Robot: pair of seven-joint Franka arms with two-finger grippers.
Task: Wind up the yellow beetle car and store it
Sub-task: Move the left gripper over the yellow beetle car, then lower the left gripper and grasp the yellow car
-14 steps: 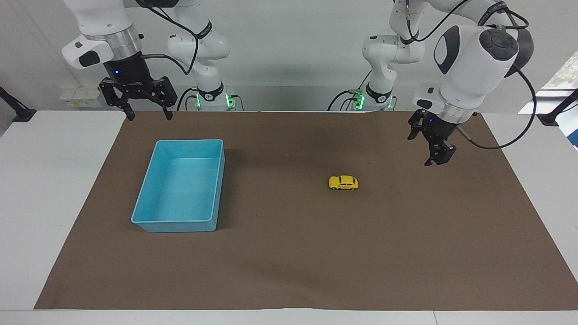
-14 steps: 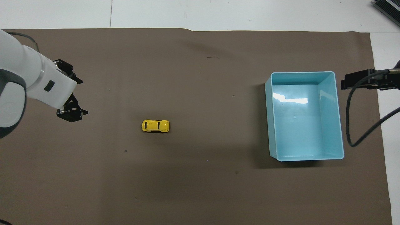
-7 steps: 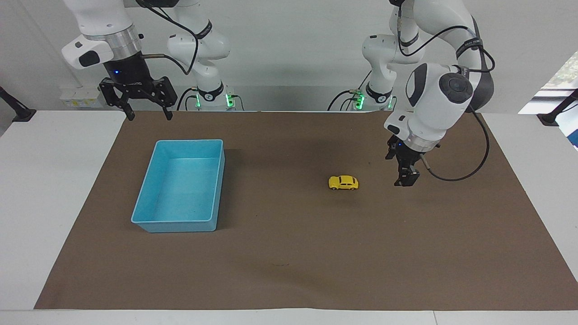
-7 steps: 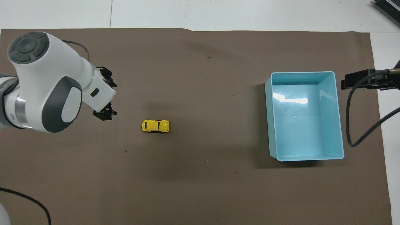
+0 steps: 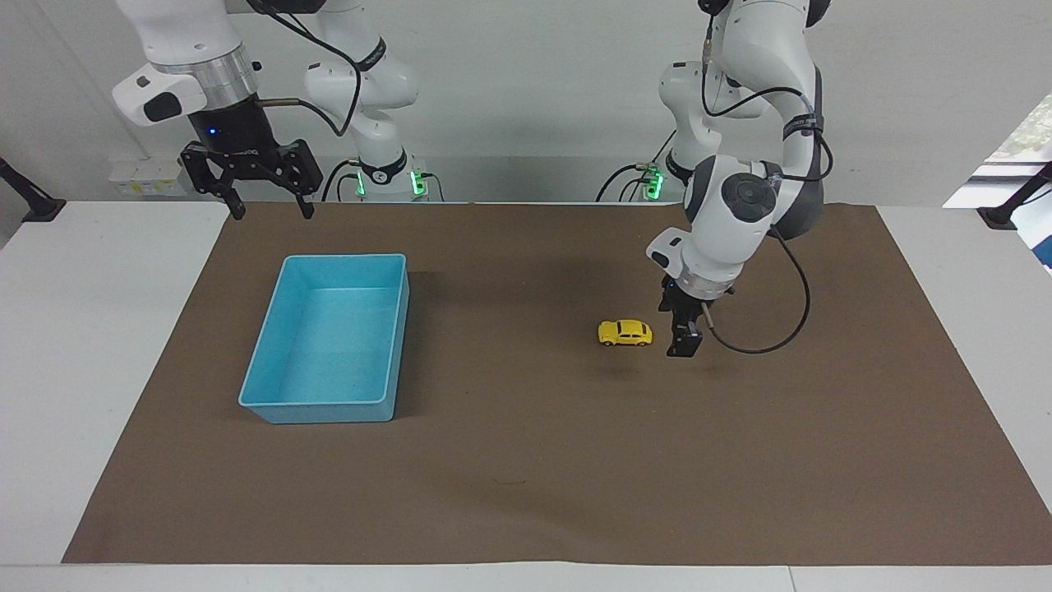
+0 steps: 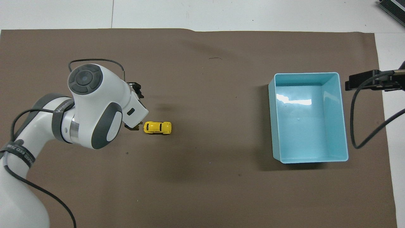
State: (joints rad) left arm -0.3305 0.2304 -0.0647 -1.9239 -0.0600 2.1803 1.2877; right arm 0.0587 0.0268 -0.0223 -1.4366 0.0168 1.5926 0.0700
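The yellow beetle car [image 5: 625,332] is sitting on its wheels on the brown mat [image 5: 526,460], well apart from the light blue bin [image 5: 271,400]. The left gripper [image 5: 684,349] is hanging just beside the car, empty, fingers spread; overhead its own wrist is hiding most of it. The right gripper [image 5: 267,212] is waiting open above the mat's edge, which only the facing view is showing fully.
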